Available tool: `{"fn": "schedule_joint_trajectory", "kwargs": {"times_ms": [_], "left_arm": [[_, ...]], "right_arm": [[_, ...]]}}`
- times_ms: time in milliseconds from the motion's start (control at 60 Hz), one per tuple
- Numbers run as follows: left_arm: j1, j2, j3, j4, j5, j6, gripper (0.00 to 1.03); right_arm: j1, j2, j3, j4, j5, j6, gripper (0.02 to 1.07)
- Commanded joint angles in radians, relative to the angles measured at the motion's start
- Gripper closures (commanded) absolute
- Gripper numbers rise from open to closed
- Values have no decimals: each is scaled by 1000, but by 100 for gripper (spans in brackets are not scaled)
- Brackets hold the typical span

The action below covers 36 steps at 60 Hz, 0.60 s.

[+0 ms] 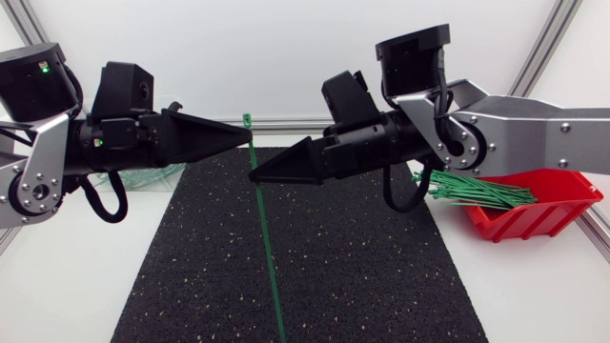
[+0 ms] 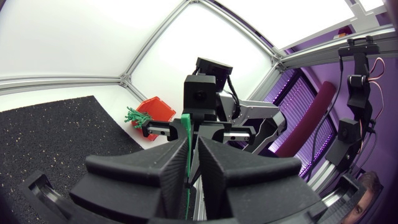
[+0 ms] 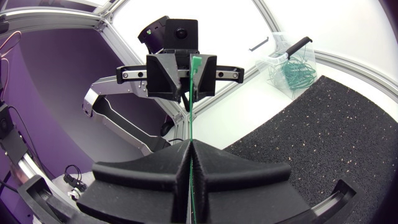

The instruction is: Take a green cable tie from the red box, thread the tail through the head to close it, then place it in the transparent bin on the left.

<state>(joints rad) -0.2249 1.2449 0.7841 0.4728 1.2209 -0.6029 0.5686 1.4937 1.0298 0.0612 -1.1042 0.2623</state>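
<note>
Both the left gripper point(image 1: 243, 136) and the right gripper point(image 1: 255, 176), tip to tip at upper centre of the frame, have fingers pinched closed on one green cable tie point(image 1: 268, 250) (tail hanging over the black mat point(image 1: 372, 262)), left of the red box point(image 1: 548, 215).

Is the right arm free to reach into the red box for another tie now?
Probably not yet. The right end effector is shut on a green cable tie that the left end effector also grips, so it is occupied. The red box lies close beside that arm, unblocked.
</note>
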Motion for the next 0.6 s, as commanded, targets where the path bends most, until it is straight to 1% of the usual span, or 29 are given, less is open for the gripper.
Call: {"fn": "schedule_joint_trajectory", "kwargs": {"times_ms": [0,50,100,183,217,583], "left_arm": [[-7,19,-14,18,-8,-24,92],[-7,19,-14,18,-9,-24,92],[-11,19,-14,20,-11,-23,96],[-13,19,-14,21,-12,-23,98],[-14,21,-14,21,-12,-23,100],[-24,21,-16,21,-34,-21,100]], "right_arm": [[10,20,-24,19,-6,26,101],[10,20,-24,19,-6,26,101],[10,20,-24,19,-6,26,101],[11,20,-24,19,-5,26,101],[11,20,-24,20,-5,26,101],[5,22,-25,22,9,28,101]]}}
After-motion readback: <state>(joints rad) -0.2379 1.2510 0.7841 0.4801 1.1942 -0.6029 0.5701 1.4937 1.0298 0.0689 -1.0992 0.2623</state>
